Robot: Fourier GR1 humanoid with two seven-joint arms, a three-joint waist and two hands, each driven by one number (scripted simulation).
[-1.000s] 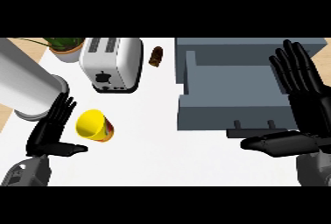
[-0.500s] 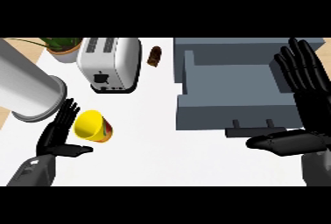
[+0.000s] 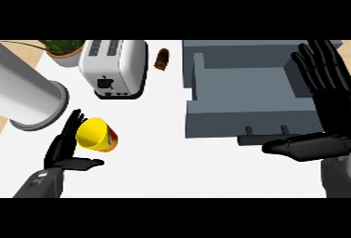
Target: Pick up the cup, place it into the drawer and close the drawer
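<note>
Your left hand (image 3: 65, 148) has slid closer, fingers straight beside the cup (image 3: 96, 134) standing on the tabletop (image 3: 158, 153) left of the open drawer (image 3: 247, 93); nudge it and it may tip over.

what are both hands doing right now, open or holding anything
Left hand: open, fingers straight beside the yellow cup, holding nothing.
Right hand: open, fingers straight over the open drawer, holding nothing.
</note>
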